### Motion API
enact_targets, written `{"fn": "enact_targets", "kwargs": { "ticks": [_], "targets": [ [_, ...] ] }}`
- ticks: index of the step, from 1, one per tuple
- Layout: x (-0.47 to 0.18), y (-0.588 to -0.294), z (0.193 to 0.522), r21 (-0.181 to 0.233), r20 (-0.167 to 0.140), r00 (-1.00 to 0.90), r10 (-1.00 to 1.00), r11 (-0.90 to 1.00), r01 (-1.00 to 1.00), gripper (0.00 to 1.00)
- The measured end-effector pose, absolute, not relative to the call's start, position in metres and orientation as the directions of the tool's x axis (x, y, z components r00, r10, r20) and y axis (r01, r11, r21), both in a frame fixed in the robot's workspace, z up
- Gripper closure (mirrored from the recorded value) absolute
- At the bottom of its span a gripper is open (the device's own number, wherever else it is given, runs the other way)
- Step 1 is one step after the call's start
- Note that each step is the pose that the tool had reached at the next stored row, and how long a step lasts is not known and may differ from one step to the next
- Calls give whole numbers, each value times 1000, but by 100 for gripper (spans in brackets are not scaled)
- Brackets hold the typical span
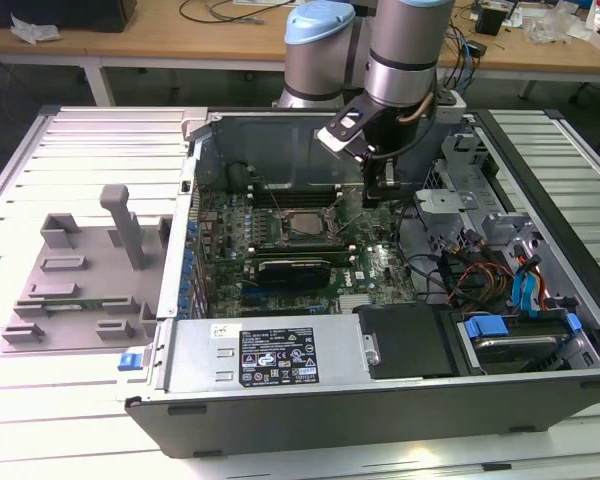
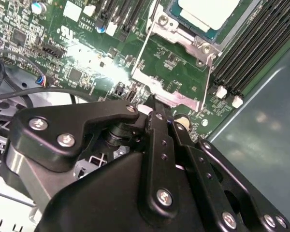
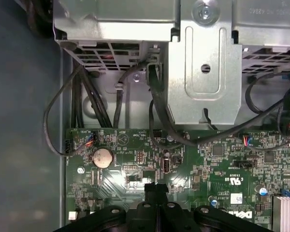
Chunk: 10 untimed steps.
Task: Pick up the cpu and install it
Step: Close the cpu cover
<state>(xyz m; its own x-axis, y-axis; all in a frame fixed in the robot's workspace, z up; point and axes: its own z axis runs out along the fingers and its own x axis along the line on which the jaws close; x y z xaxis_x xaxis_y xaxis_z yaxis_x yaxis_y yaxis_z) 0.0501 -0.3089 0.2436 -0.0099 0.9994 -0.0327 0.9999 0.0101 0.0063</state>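
One cpu (image 2: 208, 10) sits in its socket on the motherboard (image 1: 375, 272) inside the open computer case (image 1: 330, 430), near the case's far wall. The second wrist view shows its pale top and the metal bracket (image 2: 170, 79) between it and the gripper (image 2: 152, 104). The first wrist view shows a coin cell (image 3: 103, 157) and black cables (image 3: 157, 106). The jaws are together, holding nothing.
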Motion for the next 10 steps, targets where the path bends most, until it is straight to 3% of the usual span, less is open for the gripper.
{"fn": "enact_targets", "kwargs": {
  "ticks": [10],
  "targets": [
    [10, -309, 243, 14, -18, -9, 1000, 9, 1000, 89]
  ]
}}
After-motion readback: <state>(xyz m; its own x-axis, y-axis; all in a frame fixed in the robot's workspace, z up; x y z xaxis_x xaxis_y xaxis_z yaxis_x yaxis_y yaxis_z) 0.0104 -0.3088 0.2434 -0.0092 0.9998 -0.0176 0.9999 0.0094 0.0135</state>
